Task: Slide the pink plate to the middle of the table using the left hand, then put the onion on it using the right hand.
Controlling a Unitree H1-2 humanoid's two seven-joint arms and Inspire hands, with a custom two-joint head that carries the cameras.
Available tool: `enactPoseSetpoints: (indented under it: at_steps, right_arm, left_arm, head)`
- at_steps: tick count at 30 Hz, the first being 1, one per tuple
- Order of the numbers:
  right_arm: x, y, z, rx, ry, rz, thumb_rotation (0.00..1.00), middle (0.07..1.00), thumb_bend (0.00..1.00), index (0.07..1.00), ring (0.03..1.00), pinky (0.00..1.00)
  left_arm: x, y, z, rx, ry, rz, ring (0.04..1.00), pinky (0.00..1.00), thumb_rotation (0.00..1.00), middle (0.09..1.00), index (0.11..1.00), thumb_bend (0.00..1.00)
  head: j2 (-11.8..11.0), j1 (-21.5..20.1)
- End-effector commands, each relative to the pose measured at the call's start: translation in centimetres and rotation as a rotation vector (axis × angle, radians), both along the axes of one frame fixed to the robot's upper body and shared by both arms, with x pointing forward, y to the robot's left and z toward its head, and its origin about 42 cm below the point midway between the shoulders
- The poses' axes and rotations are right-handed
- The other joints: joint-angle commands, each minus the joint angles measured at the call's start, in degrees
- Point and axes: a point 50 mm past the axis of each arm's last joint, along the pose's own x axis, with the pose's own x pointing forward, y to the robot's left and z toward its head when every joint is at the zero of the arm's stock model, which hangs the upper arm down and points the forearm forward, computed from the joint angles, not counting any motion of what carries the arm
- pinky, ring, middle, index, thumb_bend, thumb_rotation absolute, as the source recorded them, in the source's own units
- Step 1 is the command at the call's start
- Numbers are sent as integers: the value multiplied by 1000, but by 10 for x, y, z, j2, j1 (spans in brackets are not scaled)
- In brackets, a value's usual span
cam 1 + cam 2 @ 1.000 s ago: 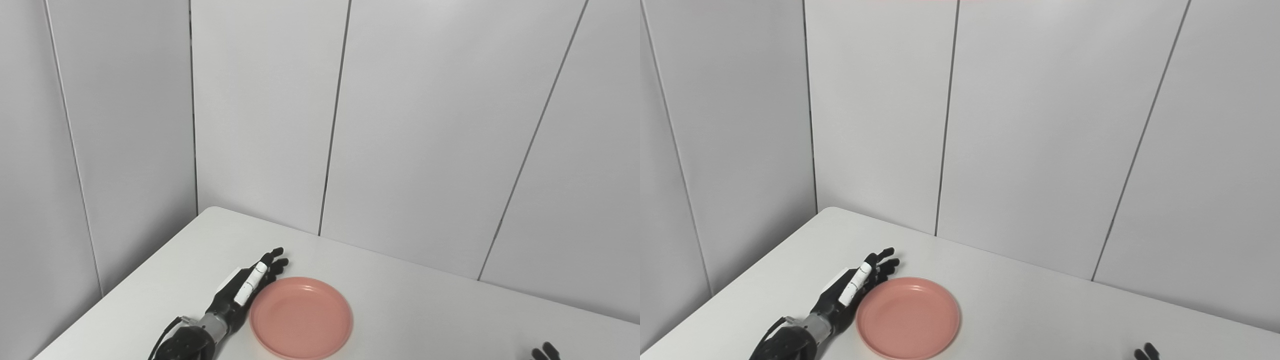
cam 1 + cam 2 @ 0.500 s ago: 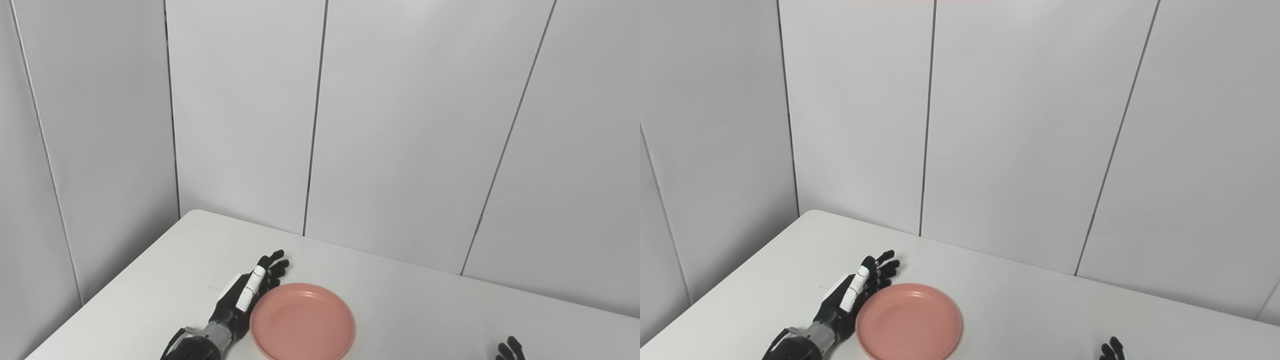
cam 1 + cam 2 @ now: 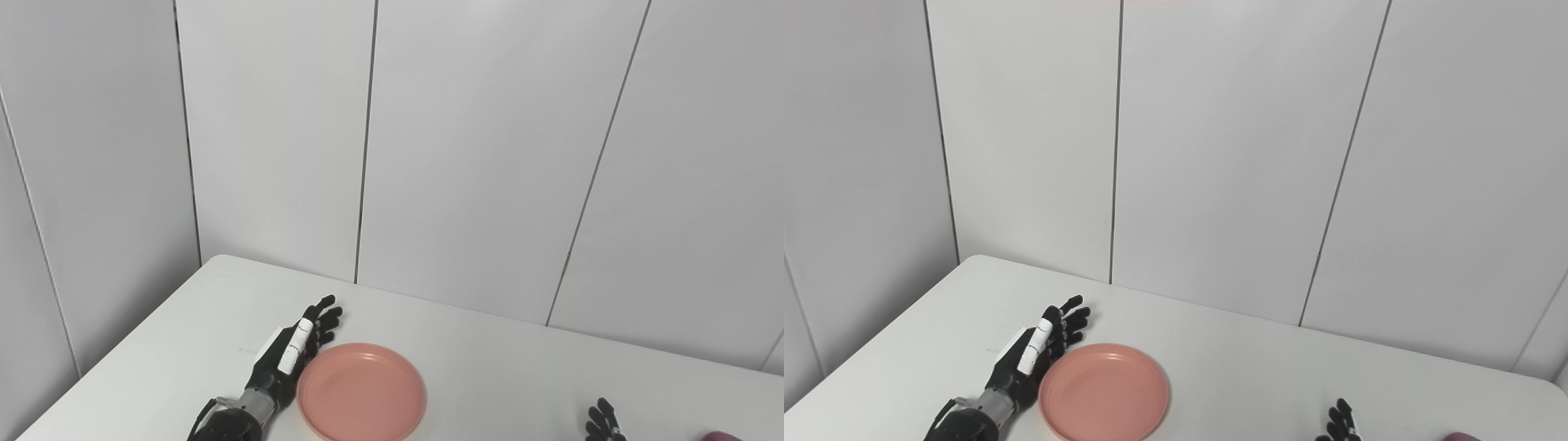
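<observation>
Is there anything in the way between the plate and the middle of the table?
Nothing visible. The left hand lies against the plate on its left, and the table to the plate's right looks bare.

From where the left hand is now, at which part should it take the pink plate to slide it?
Probably the raised left rim of the pink plate. The open left hand lies flat beside that edge, so its fingers can push sideways toward the table middle.
</observation>
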Motion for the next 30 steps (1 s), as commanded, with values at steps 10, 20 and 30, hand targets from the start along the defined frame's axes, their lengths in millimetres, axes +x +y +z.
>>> enactPoseSetpoints:
  at_steps: [10,20,30]
  right_arm:
    - [10,7,19,3,-67,12,855,965,678,995,958,969]
    - [11,8,20,12,-71,13,843,968,674,998,966,978]
    - [11,10,20,1,-69,13,861,968,673,998,959,965]
  left_arm:
    - [11,-24,21,-7,-70,-64,965,985,974,944,935,888]
    - [10,-37,23,-14,-63,-79,973,990,965,951,939,873]
    - [13,-54,31,-21,-68,-98,971,993,980,944,939,857]
  head:
    - [2,-7]
    - [5,1]
    - [3,-9]
